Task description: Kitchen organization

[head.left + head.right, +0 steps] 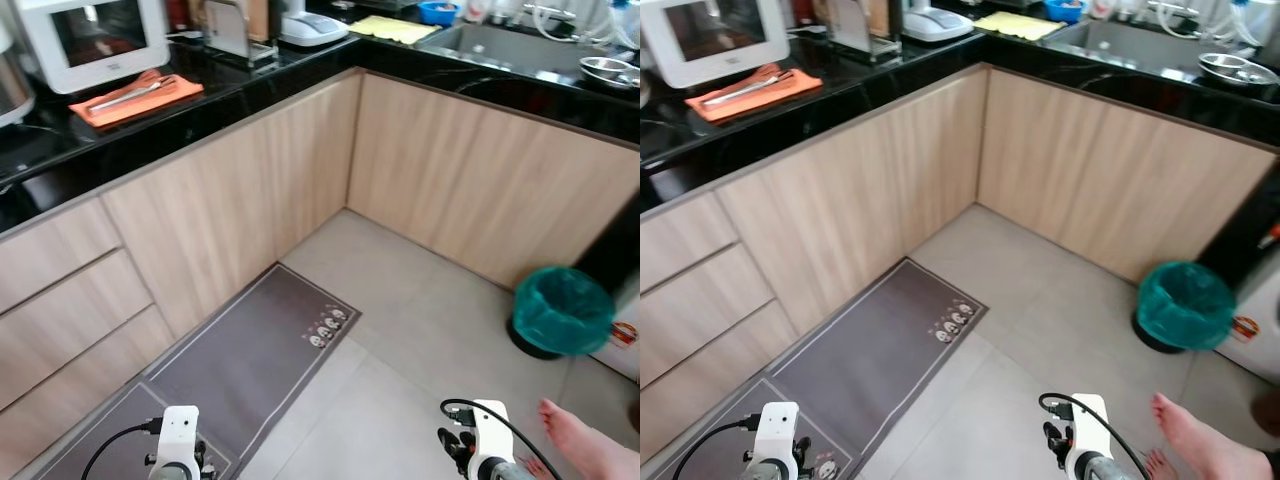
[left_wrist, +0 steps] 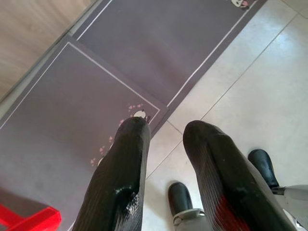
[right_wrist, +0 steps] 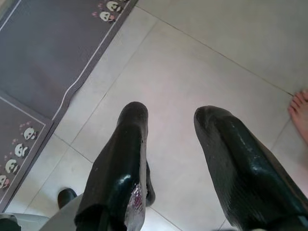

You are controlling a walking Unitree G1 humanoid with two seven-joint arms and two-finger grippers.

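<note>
Left wrist view: the left gripper [image 2: 163,130] hangs released and empty over the grey floor mat [image 2: 86,96]; the right gripper [image 3: 168,115], likewise parted and empty, hangs above bare tile. Both are moving, the robot standing back from the black counter [image 1: 250,85], where tongs on an orange cloth [image 1: 135,98] await sorting.

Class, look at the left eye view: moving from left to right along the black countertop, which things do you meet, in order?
White microwave → orange cloth with utensils → white appliance → yellow cloth → blue bowl → sink → steel bowl.
</note>
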